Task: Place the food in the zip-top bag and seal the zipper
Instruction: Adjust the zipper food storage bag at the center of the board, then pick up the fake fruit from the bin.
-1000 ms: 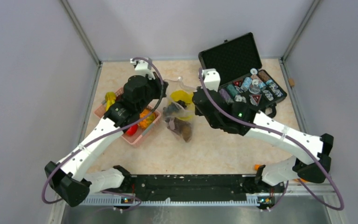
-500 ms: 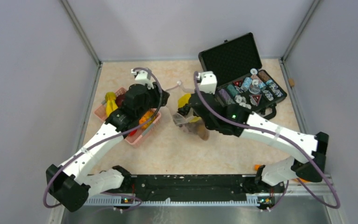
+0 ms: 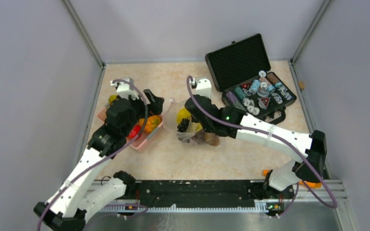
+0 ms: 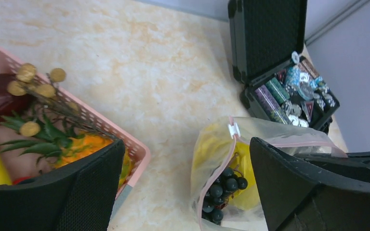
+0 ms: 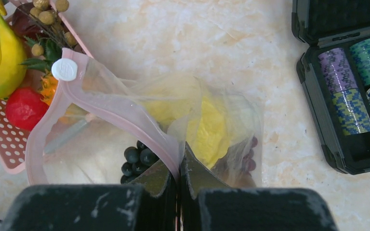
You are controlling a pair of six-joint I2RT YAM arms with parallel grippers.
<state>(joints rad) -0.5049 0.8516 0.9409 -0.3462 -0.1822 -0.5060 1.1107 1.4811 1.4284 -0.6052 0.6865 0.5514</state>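
Note:
The clear zip-top bag [image 3: 196, 131] lies at mid-table with its mouth open. Inside it are food pieces: a dark grape bunch [image 5: 137, 158], a yellow piece [image 5: 211, 130] and a brown piece [image 3: 211, 139]. My right gripper [image 5: 178, 166] is shut on the pink zipper strip [image 5: 125, 115] at the mouth's near edge; the white slider [image 5: 64, 69] sits at the strip's far end. My left gripper [image 4: 187, 144] stands open and holds nothing, between the basket and the bag [image 4: 221, 154]. In the top view the left gripper [image 3: 155, 105] hovers over the basket's right end.
A pink lattice basket [image 3: 144, 140] left of the bag holds bananas [image 5: 0, 53], a red piece [image 5: 24, 108] and an orange piece [image 4: 82, 147]. An open black case [image 3: 250, 72] of poker chips stands at the back right. Grey walls enclose the table.
My left gripper has opened, let go of the bag and drawn back left over the basket. The right gripper has pulled the bag a little to the left, still shut on its edge.

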